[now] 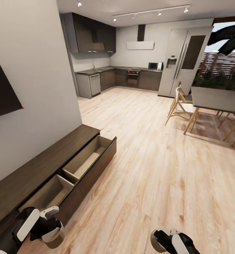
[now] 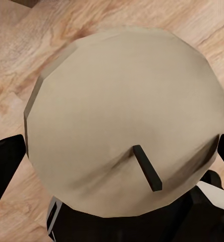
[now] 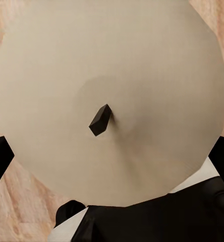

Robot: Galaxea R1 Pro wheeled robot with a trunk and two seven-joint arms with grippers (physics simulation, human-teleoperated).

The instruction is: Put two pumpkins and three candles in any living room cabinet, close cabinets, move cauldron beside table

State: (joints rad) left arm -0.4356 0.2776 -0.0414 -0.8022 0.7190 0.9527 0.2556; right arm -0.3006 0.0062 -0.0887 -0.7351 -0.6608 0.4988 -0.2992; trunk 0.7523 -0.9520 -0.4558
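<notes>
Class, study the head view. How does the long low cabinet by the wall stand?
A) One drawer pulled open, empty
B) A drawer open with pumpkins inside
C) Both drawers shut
A: the cabinet has a drawer pulled out, its pale compartments bare.

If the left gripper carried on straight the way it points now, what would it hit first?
Probably the wood floor. The left gripper is shut on a candle, and its wrist view looks past the candle onto floorboards. The open cabinet drawer lies beside it, though depth is unclear.
</notes>
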